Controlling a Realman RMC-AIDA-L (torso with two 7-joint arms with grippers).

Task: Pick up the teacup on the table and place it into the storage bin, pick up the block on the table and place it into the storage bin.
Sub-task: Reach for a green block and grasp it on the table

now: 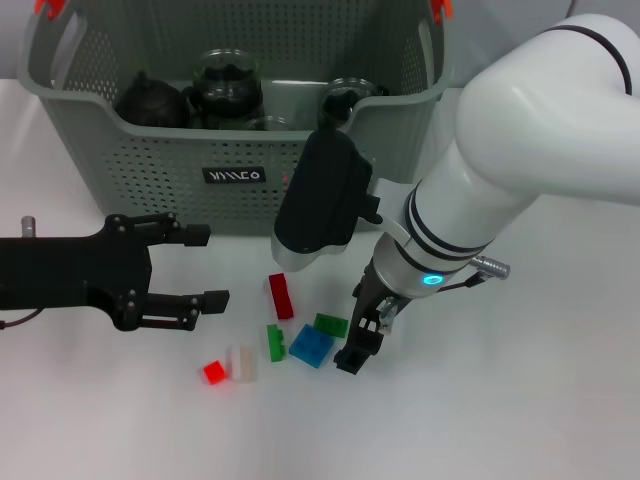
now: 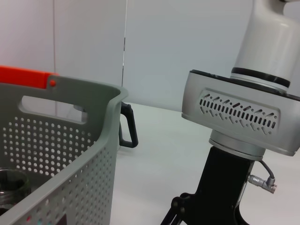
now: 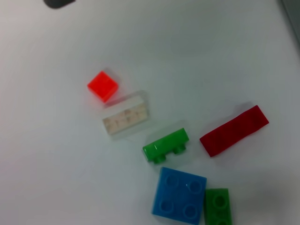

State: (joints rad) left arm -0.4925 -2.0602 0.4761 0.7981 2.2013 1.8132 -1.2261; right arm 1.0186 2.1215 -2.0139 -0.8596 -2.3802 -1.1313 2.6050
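The storage bin [image 1: 160, 170], a grey-green perforated basket, stands at the back and also shows in the left wrist view [image 2: 70, 154]. Several blocks lie on the table in front of it: a long red block [image 1: 280, 296], a blue block [image 1: 310, 346], two green blocks [image 1: 331, 324] [image 1: 274, 342], a whitish block [image 1: 241, 362] and a small red cube [image 1: 213, 372]. My right gripper [image 1: 365, 335] is low, just right of the blue and green blocks, open and empty. My left gripper [image 1: 205, 268] is open and empty at the left. No teacup shows on the table.
Inside the bin are a dark teapot [image 1: 150, 100], a glass teapot [image 1: 228, 85] and another glass vessel [image 1: 345, 100]. The right wrist view shows the blue block [image 3: 179, 192], a green block [image 3: 166, 145] and the long red block [image 3: 234, 130] on white table.
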